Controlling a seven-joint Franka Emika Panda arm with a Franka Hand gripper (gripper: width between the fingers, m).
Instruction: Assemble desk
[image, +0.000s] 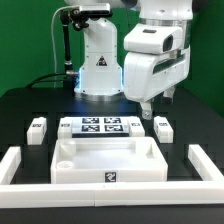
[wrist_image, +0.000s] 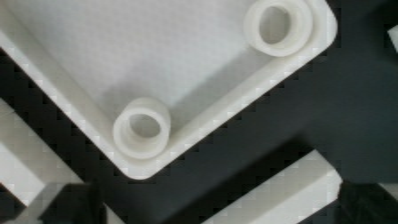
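The white rimmed tabletop panel (image: 108, 160) lies at the front middle of the black table. The wrist view shows one corner of it (wrist_image: 178, 70) with two round sockets (wrist_image: 139, 125) inside. Four small white leg blocks show: two at the exterior view's left (image: 38, 128), two at its right (image: 137, 124) (image: 163, 128). My gripper (image: 150, 106) hangs in the air above the border wall's right part, beside the panel's front right corner. It is open and empty. In the wrist view, its dark fingertips (wrist_image: 32, 200) sit blurred and far apart at the picture's edge.
The marker board (image: 102, 126) lies flat behind the panel. A low white border wall (image: 20, 165) runs along the left, front and right of the work area. The robot base (image: 98, 70) stands at the back middle.
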